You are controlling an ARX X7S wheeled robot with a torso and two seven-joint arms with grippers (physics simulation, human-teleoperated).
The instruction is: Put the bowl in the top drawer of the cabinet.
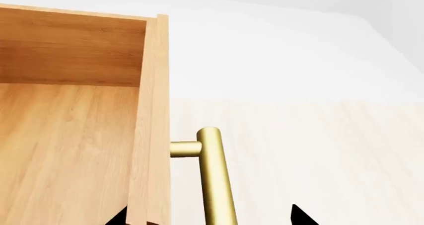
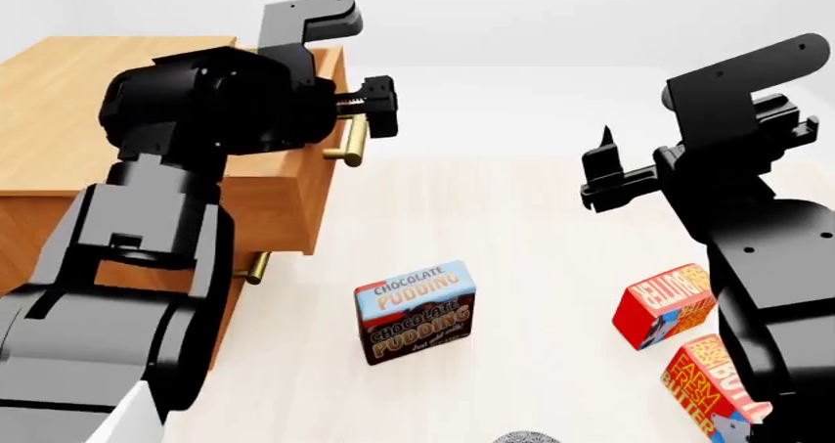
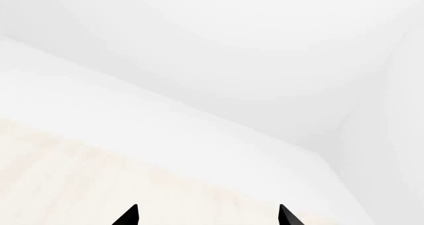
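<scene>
The cabinet [image 2: 78,81] stands at the left in the head view, largely behind my left arm. Its top drawer [image 1: 66,140] is pulled out, and the left wrist view shows the bare wooden floor and back wall inside. My left gripper [image 1: 208,217] is open. One fingertip is on the drawer's inner side and the other is beyond the brass handle [image 1: 215,175], so the jaws straddle the front panel and the handle without clamping them. Only a grey speckled sliver of the bowl [image 2: 526,437] shows at the bottom edge of the head view. My right gripper [image 2: 603,167] hangs open and empty above the floor.
A chocolate pudding box [image 2: 415,311] lies on the pale floor in the middle. Two red butter boxes [image 2: 666,306] [image 2: 705,384] lie at the right by my right arm. The lower drawer's brass handle [image 2: 256,265] pokes out below my left arm.
</scene>
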